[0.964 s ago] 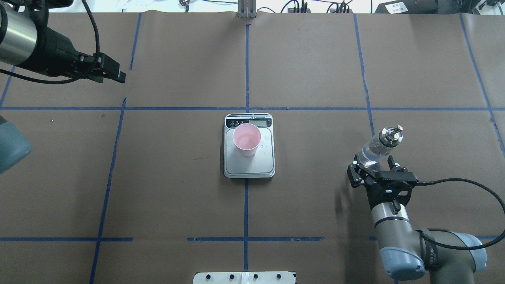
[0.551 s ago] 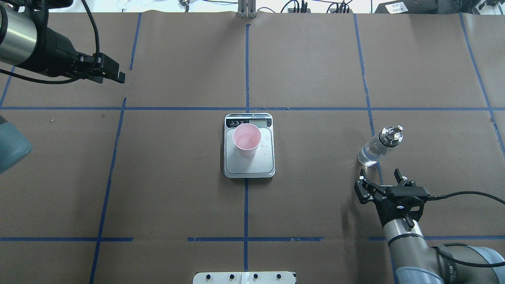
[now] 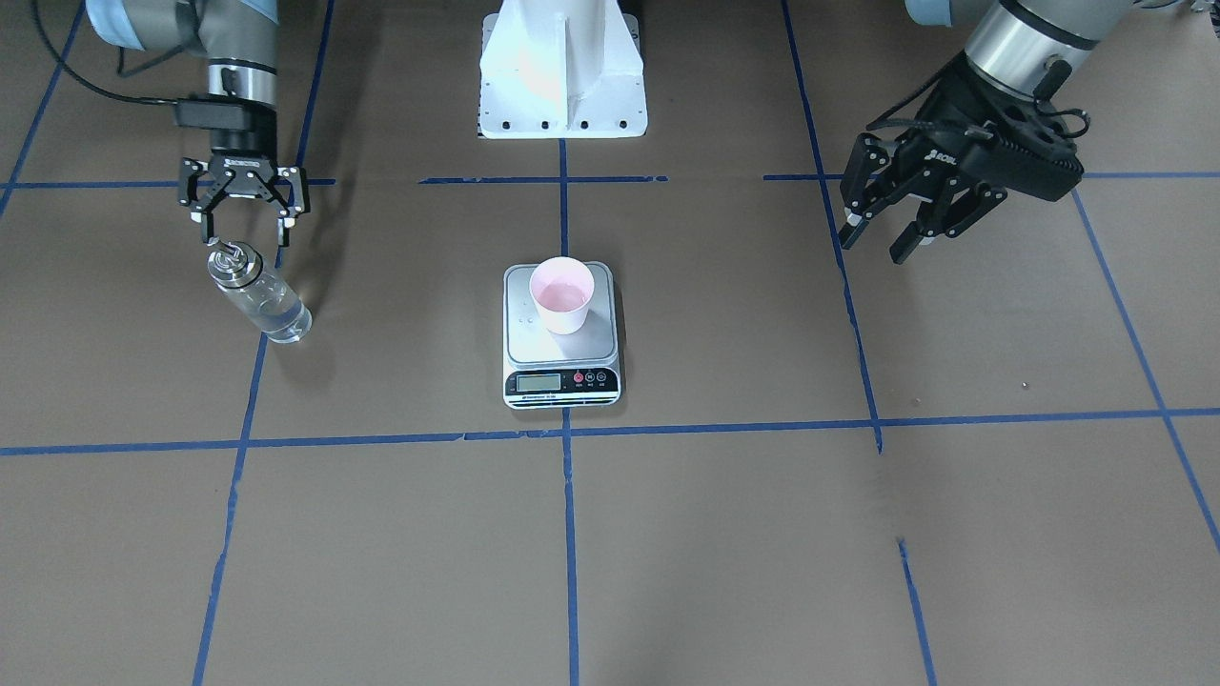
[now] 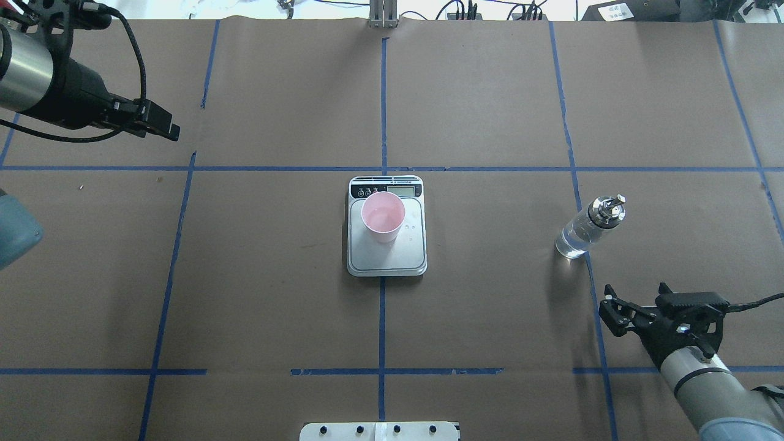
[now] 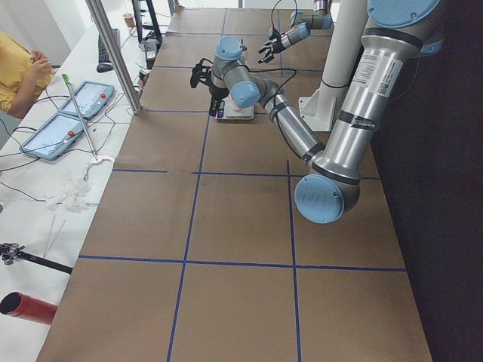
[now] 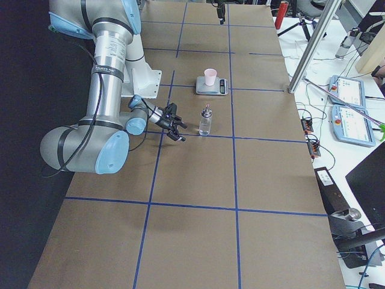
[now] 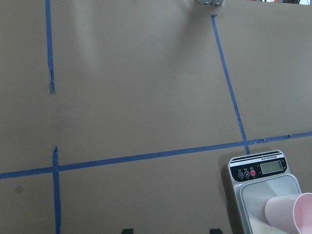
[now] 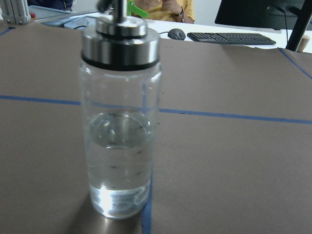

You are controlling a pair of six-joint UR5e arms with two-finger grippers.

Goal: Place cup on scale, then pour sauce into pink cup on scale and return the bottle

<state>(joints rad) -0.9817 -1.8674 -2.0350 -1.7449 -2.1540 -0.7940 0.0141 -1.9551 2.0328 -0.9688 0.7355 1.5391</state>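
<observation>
Starting at the lower right of the overhead frame, the right tool hung with its fingers spread and nothing between them, clear of the bottle and pointing toward it. The glass bottle stood upright on its own just above it in the frame, base on the bench at a blue tape line, metal cap and small spout uppermost. In the right wrist view the sauce was a clear liquid filling the bottle to about half its height.

Further up, at the centre of the overhead frame, the silver scale lay flat with its display strip on the far side; the reading was too small to make out. The pink cup stood upright on the steel platform, toward the display end and slightly left of centre, inside the platform's edges. Its inside looked plain pink, with no pool visible, and no droplets showed on the platform beside it.

Farthest, at the upper left of the overhead frame, the left tool hovered above the bench with its fingers apart, carrying nothing and well away from the scale.

Judged from this layout, the cup was placed, the pour may have been made, and the bottle was set down and released. Little seemed left beyond clearing the arms, though whether the poured amount was right could not be told.
</observation>
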